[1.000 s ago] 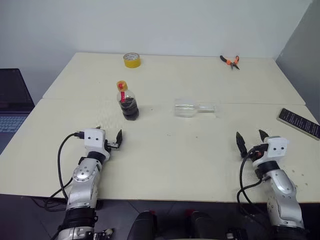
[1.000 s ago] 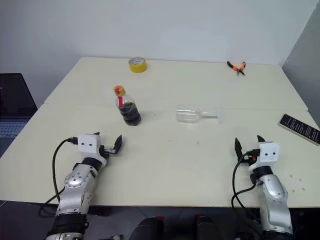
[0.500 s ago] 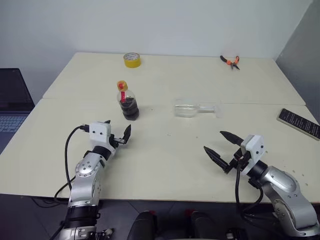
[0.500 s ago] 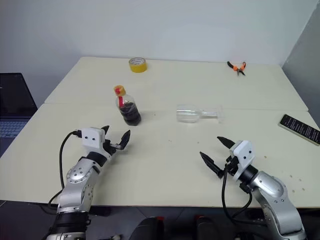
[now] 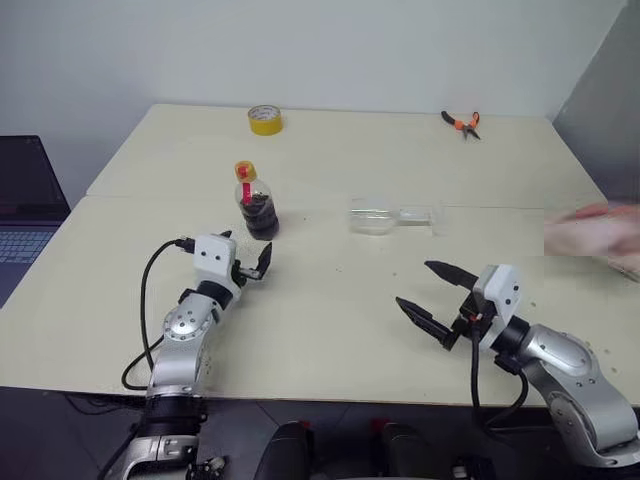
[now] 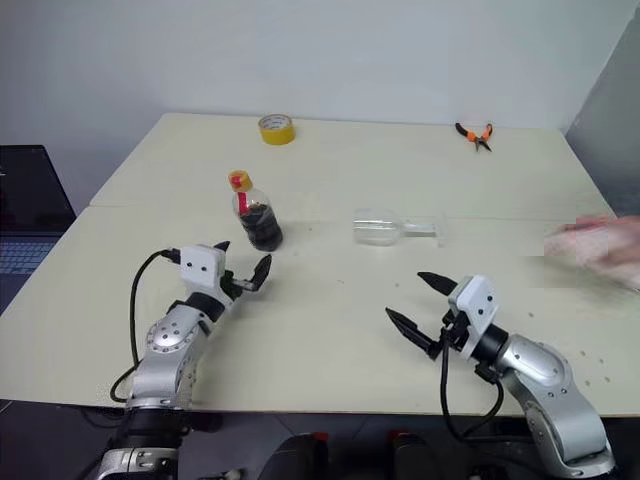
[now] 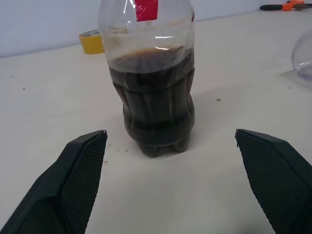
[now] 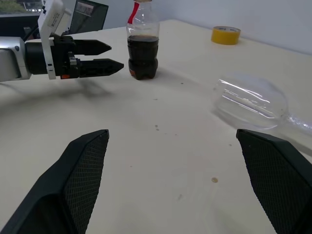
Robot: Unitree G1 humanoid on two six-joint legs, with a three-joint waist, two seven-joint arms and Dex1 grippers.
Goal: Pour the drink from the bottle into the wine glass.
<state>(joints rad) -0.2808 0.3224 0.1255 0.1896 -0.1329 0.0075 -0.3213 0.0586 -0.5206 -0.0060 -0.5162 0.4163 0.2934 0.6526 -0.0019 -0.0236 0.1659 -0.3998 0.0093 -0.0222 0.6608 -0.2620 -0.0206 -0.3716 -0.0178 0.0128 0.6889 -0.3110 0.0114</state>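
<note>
The bottle point(image 5: 258, 205) stands upright left of the table's middle, its yellow cap on, with the dark drink point(image 7: 153, 102) filling its lower half. To its right the wine glass point(image 5: 385, 216) lies on its side, its stem pointing right. My left gripper point(image 5: 250, 262) is open just short of the bottle and aimed at it, with nothing between its fingers. My right gripper point(image 5: 413, 283) is open over the near right of the table. It points left and forward, well short of the glass.
A yellow tape roll point(image 5: 263, 119) lies at the far edge and orange-handled pliers point(image 5: 461, 122) at the far right. A person's blurred hand point(image 5: 598, 230) reaches in over the right edge. A laptop point(image 5: 20, 215) sits off the table's left side.
My left gripper has moved forward, closer to the bottle. My right gripper has swung in to the left and turned to point leftward. A hand has come in at the right edge.
</note>
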